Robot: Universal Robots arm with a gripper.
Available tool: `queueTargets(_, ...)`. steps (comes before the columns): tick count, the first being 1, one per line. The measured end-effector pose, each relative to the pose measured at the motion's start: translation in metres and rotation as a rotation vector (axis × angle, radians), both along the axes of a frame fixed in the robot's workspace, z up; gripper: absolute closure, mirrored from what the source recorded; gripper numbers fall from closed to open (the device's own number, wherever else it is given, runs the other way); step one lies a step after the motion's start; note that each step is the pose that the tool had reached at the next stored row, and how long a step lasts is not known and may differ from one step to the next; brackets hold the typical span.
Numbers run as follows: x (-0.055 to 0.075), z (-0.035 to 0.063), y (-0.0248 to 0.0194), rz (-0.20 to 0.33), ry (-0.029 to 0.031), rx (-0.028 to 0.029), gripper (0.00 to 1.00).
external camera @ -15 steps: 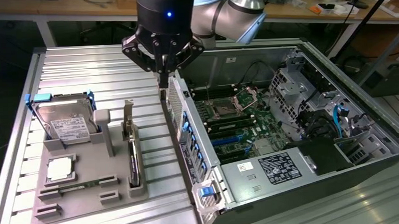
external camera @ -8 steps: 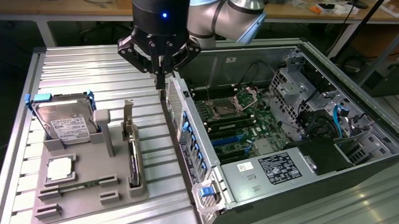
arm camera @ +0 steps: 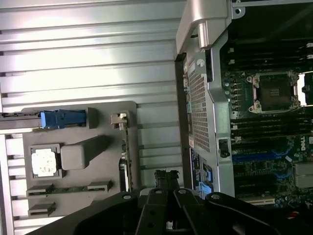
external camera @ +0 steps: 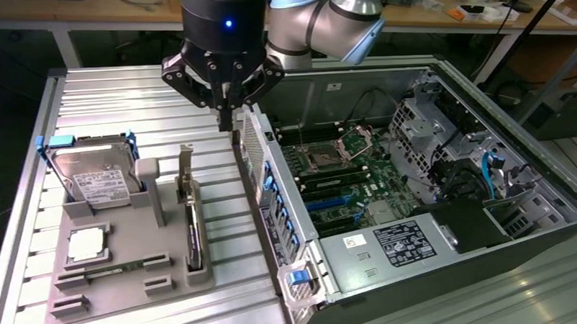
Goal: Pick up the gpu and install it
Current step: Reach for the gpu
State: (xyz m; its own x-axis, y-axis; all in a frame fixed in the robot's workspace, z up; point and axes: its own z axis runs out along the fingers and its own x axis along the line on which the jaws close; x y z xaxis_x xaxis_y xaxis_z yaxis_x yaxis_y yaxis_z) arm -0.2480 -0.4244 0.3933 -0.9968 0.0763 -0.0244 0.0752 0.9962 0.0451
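Note:
The gpu (external camera: 190, 216) stands on edge in a slot of the grey holder (external camera: 129, 283), its silver bracket (external camera: 185, 162) rising at the far end. In the wrist view the gpu (arm camera: 124, 159) appears edge-on beside the holder's grey block. My gripper (external camera: 227, 123) hangs shut and empty above the gap between the holder and the open computer case (external camera: 272, 198), a little beyond the bracket and toward the exterior view's right. Seen from the wrist, my gripper (arm camera: 166, 176) has its black fingers pressed together over the ribbed table.
On the holder also sit a silver hard drive (external camera: 97, 179) in a blue-cornered frame, a processor chip (external camera: 85, 245) and a slim memory stick (external camera: 110, 269). The case lies open with its motherboard (external camera: 352, 178) exposed. The ribbed metal table (external camera: 114, 103) extends behind.

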Motion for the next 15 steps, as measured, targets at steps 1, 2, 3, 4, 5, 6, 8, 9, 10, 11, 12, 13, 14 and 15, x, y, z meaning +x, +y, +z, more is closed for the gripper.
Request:
queueTargets(1,-0.001,0.0,-0.0004,0.0,0.0,0.0001,0.89)
queueTargets(2,-0.002,0.0,-0.0008,0.0,0.0,0.0,0.89)
queueTargets(3,-0.003,0.0,-0.0013,0.0,0.0,0.0,0.89)
queueTargets(4,-0.004,0.0,-0.0018,0.0,0.0,0.0,0.89)
queueTargets(5,-0.004,-0.0001,-0.0023,0.0,-0.0001,0.0001,0.89)
queueTargets(6,-0.005,0.0,-0.0029,0.0,0.0,0.0001,0.89)
queueTargets(8,-0.007,0.0,-0.0039,0.0,0.0,0.0,0.89)
queueTargets(9,-0.008,0.0,-0.0044,0.0,0.0001,-0.0001,0.89)
queueTargets(10,-0.009,0.0,-0.0049,0.0,0.0,0.0,0.89)
queueTargets(11,-0.01,0.0,-0.0053,0.0,0.0,0.0,0.89)
queueTargets(12,-0.011,0.0,-0.0059,0.0,0.0,0.0,0.89)
queueTargets(13,-0.011,0.0,-0.0063,0.0,0.0,0.0001,0.89)
queueTargets(14,-0.012,0.0,-0.0068,0.0,0.0,0.0,0.89)
queueTargets(15,-0.013,0.0,-0.0073,0.0,0.0,0.0,0.89)
